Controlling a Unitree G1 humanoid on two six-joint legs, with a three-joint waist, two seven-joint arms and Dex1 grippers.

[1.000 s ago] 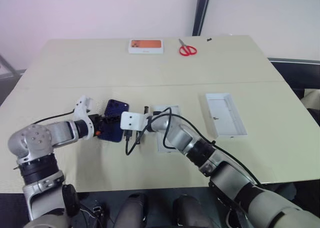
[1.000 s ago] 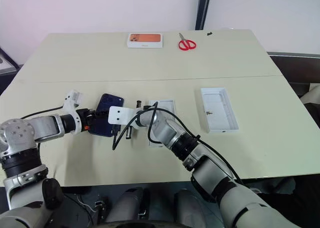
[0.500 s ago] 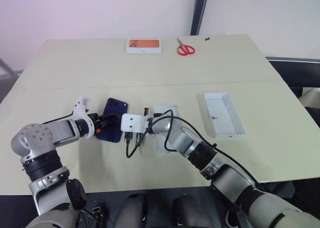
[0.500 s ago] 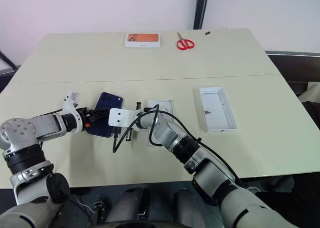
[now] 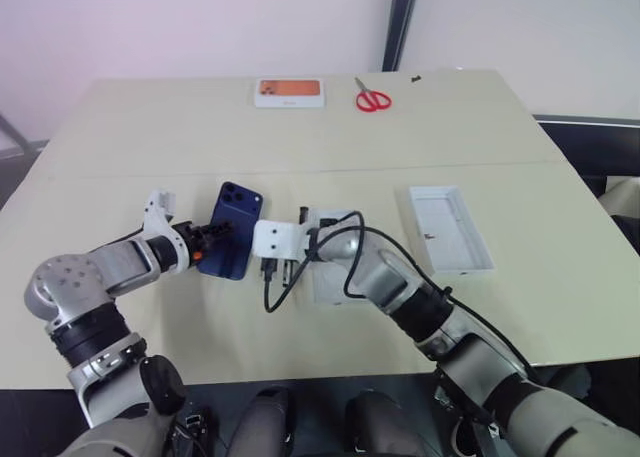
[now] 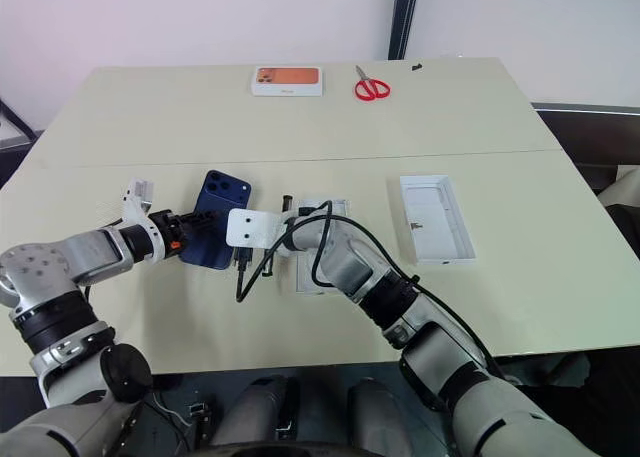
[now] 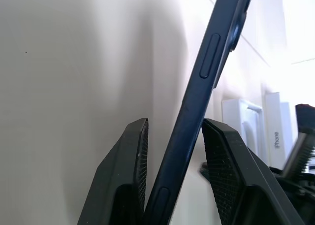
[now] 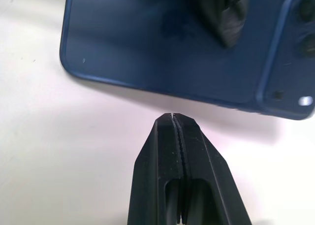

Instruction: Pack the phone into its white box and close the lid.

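Dark blue phone [image 5: 229, 244] clamped on edge between left gripper [image 5: 207, 241] fingers, raised off the table [image 5: 330, 142]. Right gripper [image 8: 175, 131] pinched shut and empty, just beside the phone's glossy back.

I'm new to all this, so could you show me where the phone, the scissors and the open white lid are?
phone [image 5: 229, 232], left eye view, middle of its blue back.
scissors [image 5: 375, 100], left eye view, red handles.
lid [image 5: 449, 227], left eye view, plain white inside.

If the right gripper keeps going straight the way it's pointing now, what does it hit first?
Most likely the phone. The right gripper, fingers shut, points at its long lower edge, with bare table between. The left gripper holds the phone tilted up; exact depth is unclear.
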